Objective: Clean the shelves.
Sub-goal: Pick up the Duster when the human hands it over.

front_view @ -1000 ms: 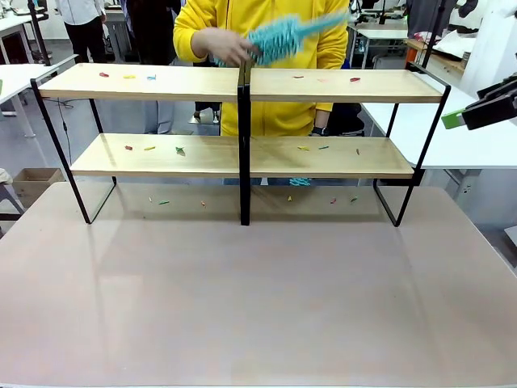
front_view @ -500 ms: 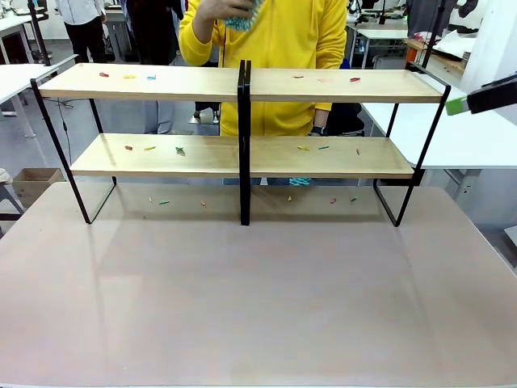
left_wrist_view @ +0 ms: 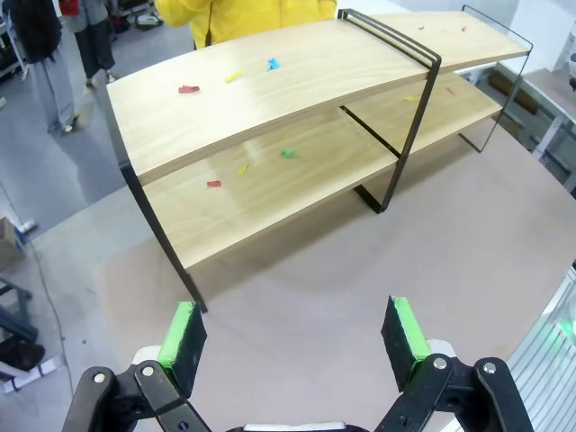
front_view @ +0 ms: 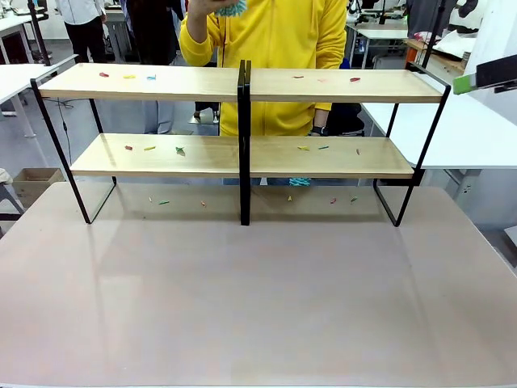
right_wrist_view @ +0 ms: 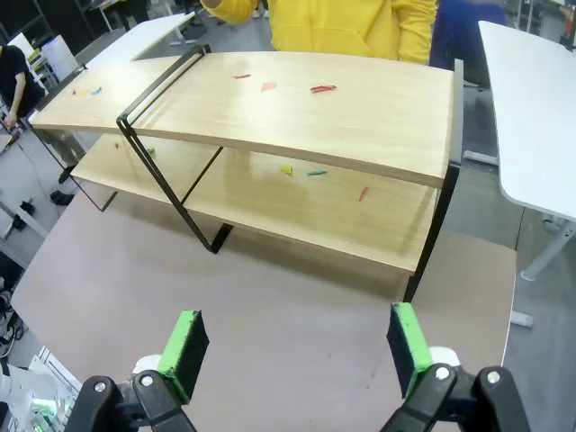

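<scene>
The shelves (front_view: 242,83) stand across the far half of the table, two light-wood boards on a black frame. Small coloured scraps (front_view: 129,77) lie on both boards and on the tabletop under them. A person in a yellow top stands behind, holding a teal duster (front_view: 230,7) up at the picture's top edge. My left gripper (left_wrist_view: 292,335) hangs open above the tabletop, off the shelves' (left_wrist_view: 270,85) left end, holding nothing. My right gripper (right_wrist_view: 295,342) is open and empty too, high off the shelves' (right_wrist_view: 315,103) right end; one of its green pads (front_view: 461,85) shows at the front view's right edge.
The grey-brown tabletop (front_view: 258,299) stretches bare in front of the shelves. White tables (front_view: 477,137) stand to the right and far left. A cardboard box (front_view: 32,182) sits on the floor at left. Something teal (front_view: 300,182) shows behind the lower board.
The person has lifted the teal duster from over the top board up to the picture's top edge. My right gripper has risen and drawn back to the right.
</scene>
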`<state>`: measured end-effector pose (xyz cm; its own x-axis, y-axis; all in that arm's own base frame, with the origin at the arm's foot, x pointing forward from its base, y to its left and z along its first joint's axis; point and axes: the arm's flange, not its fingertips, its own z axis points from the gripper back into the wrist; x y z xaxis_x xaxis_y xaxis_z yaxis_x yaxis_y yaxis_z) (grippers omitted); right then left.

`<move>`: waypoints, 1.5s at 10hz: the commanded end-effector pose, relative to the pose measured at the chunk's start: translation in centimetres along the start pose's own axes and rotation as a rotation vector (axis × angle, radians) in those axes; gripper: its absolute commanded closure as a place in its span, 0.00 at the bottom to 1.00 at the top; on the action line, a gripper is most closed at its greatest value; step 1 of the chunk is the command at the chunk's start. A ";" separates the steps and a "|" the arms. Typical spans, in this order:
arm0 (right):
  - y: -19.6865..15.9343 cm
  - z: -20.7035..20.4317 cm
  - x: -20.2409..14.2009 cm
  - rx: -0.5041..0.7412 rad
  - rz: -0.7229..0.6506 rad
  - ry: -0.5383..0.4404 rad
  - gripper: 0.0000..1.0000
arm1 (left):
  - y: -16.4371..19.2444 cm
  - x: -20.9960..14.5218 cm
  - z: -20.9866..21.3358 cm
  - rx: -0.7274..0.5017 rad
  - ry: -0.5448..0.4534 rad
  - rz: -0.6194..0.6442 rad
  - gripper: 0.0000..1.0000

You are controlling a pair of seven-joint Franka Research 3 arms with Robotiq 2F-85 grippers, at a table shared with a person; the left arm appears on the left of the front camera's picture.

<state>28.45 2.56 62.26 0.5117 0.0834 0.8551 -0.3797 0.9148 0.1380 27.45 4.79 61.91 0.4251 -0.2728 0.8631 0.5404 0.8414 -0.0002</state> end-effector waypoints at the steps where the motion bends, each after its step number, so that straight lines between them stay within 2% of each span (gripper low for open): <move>1: 0.6 -0.1 -2.0 0.003 -0.002 0.007 0.00 | -4.5 -8.5 -2.5 -0.001 0.002 -0.018 0.00; 5: 0.9 -0.7 -2.1 -0.013 0.042 0.023 0.00 | -4.3 -8.5 -2.7 -0.007 0.004 -0.013 0.00; 7: 0.9 -0.8 -2.0 -0.021 0.037 0.004 0.00 | -4.4 -8.3 -2.9 0.013 0.039 0.007 0.00; 8: 0.8 -0.5 -0.1 -0.005 0.028 0.020 0.00 | -0.1 -0.1 -0.4 -0.008 0.012 -0.002 0.00; 14: 0.8 -0.5 -0.1 -0.005 0.028 0.020 0.00 | 0.0 -0.1 -0.5 -0.008 0.019 0.001 0.00; 15: 0.8 -0.5 -0.1 -0.005 0.028 0.020 0.00 | 0.0 1.5 -1.0 -0.163 0.098 0.156 0.00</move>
<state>28.42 3.62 62.03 0.5151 0.1192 0.8488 -0.3907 0.9141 0.1087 27.90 4.18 61.48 0.4828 -0.2541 0.8381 0.5599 0.8254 -0.0722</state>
